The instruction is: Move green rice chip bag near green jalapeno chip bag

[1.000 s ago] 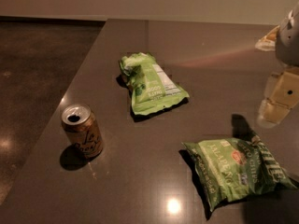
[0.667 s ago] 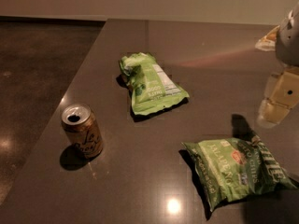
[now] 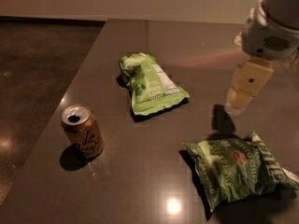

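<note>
The green rice chip bag [image 3: 150, 83], small and lime green with a white label, lies flat near the middle of the dark table. The green jalapeno chip bag [image 3: 237, 169], larger, puffier and darker with pale lettering and a small red logo, lies at the front right. My gripper [image 3: 239, 101] hangs above the table at the right, to the right of the rice bag and just beyond the jalapeno bag. It touches neither bag and holds nothing.
An open brown soda can [image 3: 82, 131] stands upright near the table's left edge [image 3: 56, 108]. Beyond that edge the floor drops away. My arm's white housing [image 3: 273, 29] fills the upper right corner.
My gripper and arm have moved left, further into view and closer to the rice bag. The bags and the can have not moved.
</note>
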Controlling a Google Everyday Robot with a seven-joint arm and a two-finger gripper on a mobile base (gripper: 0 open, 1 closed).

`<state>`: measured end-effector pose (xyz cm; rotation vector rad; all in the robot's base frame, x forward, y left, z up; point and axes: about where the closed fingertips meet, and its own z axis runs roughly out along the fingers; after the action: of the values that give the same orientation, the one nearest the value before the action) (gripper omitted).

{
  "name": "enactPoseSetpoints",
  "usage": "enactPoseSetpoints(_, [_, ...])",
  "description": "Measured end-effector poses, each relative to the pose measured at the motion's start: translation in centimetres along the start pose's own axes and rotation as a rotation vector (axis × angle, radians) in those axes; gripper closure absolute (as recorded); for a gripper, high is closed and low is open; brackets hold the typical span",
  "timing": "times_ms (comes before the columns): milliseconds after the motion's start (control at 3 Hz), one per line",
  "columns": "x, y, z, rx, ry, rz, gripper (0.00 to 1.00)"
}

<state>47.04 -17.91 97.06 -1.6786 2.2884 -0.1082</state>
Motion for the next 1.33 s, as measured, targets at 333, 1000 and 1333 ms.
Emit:
enactPoseSetpoints(333, [-3.5, -1.7, 1.9, -0.02, -0.024, 0.077, 0.0])
enactPoseSetpoints(1000, [-10.1, -5.4, 8.0, -0.051, -0.1, 0.356, 0.0])
enactPoseSetpoints(1333, [-12.4, -7.1, 10.8, -0.06, -0.146, 0.478, 0.0])
